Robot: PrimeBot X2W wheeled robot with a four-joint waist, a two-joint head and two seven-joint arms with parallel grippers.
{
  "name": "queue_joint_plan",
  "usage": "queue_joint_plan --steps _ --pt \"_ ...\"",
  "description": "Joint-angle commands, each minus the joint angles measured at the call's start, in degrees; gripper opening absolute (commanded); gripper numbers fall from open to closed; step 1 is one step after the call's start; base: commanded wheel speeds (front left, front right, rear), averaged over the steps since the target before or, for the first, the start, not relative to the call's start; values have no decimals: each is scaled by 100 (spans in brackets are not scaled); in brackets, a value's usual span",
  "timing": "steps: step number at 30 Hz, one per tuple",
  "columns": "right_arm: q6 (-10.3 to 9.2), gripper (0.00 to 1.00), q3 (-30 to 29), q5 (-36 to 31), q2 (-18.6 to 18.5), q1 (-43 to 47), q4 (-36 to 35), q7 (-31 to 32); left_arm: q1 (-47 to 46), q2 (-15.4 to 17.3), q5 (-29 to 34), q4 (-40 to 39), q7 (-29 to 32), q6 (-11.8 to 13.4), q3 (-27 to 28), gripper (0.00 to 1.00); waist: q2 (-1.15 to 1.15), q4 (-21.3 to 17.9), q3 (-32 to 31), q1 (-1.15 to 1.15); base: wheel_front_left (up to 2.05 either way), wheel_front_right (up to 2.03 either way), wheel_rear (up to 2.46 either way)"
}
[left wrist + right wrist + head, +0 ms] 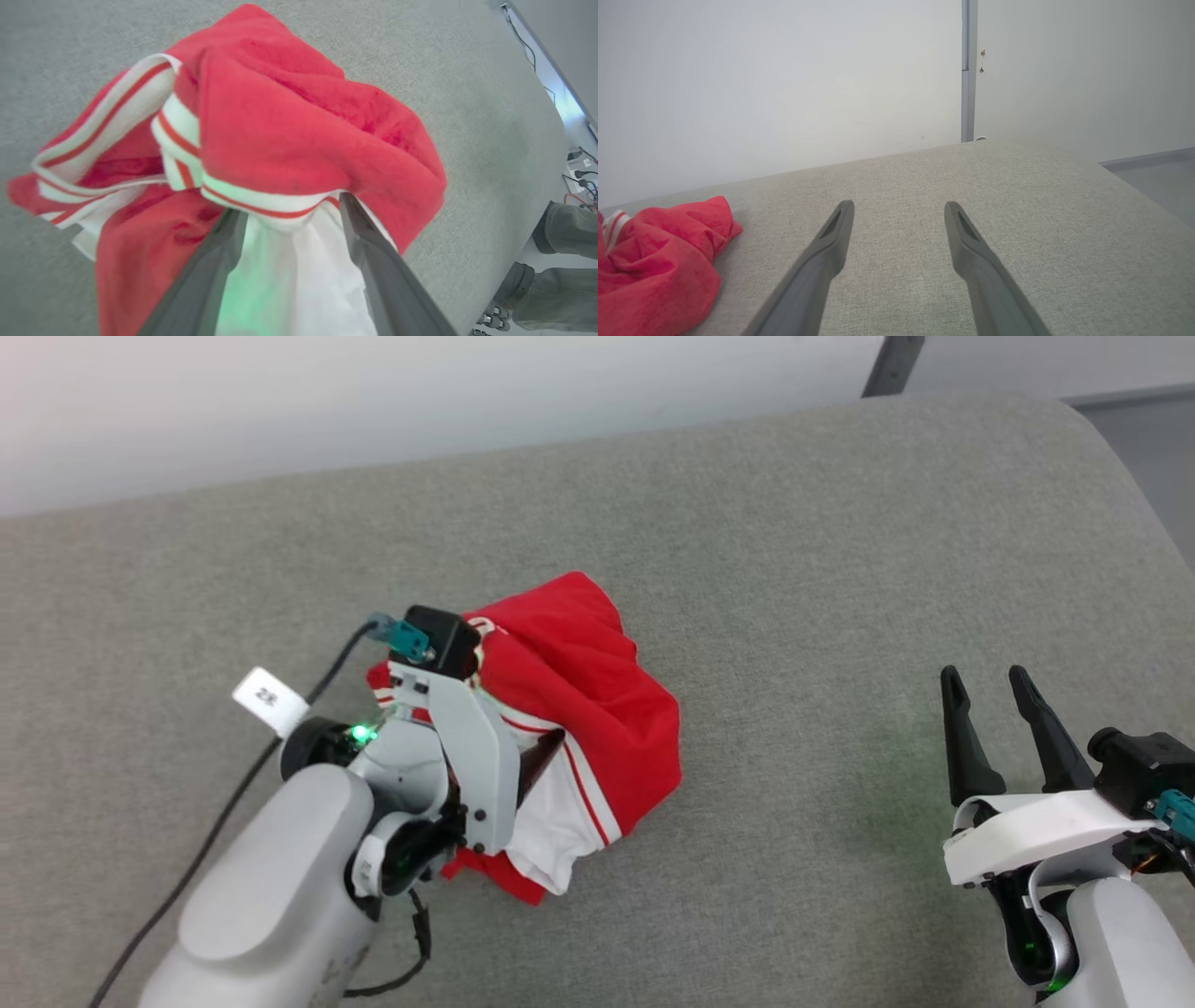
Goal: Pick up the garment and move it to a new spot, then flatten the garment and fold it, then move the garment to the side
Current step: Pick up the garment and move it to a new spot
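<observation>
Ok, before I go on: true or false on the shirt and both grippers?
1. The shirt lies flat and spread out. False: it is a crumpled heap.
2. The left gripper has its fingers apart, with white cloth between them. True.
3. The right gripper holds a sleeve. False: it is open and empty, apart from the shirt.
4. The shirt rests on the grey cushion. True.
5. The shirt lies to the right of the right gripper. False: it lies to its left, under the left gripper.
</observation>
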Motion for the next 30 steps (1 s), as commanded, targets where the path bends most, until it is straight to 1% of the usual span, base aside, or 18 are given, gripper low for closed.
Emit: queue_joint_plan --steps 1,7,11,18,20,22,24,27,30 --pt "-8 100 7 8 -33 61 0 9 -25 30 -24 -56 -32 -12 32 100 0 108 -112 0 0 0 0" --pt "-8 100 49 23 -111 133 -34 44 135 251 -98 -597 -233 24 259 100 0 346 -390 0 0 0 0" --pt "-8 100 27 10 -162 252 -42 67 367 485 -138 -1003 -619 -36 529 100 0 523 -599 0 0 0 0" --pt "-8 100 -64 -43 -273 468 -79 110 1063 871 -144 -1512 -1657 -114 1090 100 0 870 -970 0 0 0 0" --pt "-8 100 -104 -75 -282 531 -97 123 1297 1013 -99 -1602 -1988 -179 1254 100 0 967 -1052 0 0 0 0" --pt "-8 100 -124 -106 -289 606 -118 150 1550 1085 -81 -1656 -2309 -180 1404 100 0 1056 -1120 0 0 0 0" --pt "-8 100 -147 -131 -295 641 -152 162 1781 1200 -28 -1701 -2663 -241 1586 100 0 1140 -1161 0 0 0 0" --pt "-8 100 -210 -157 -306 731 -185 173 2140 1255 -26 -1733 -3115 -297 1753 100 0 1285 -1218 0 0 0 0" --pt "-8 100 -251 -156 -318 797 -228 172 2473 1302 -27 -1690 -3490 -269 1948 100 0 1407 -1260 0 0 0 0"
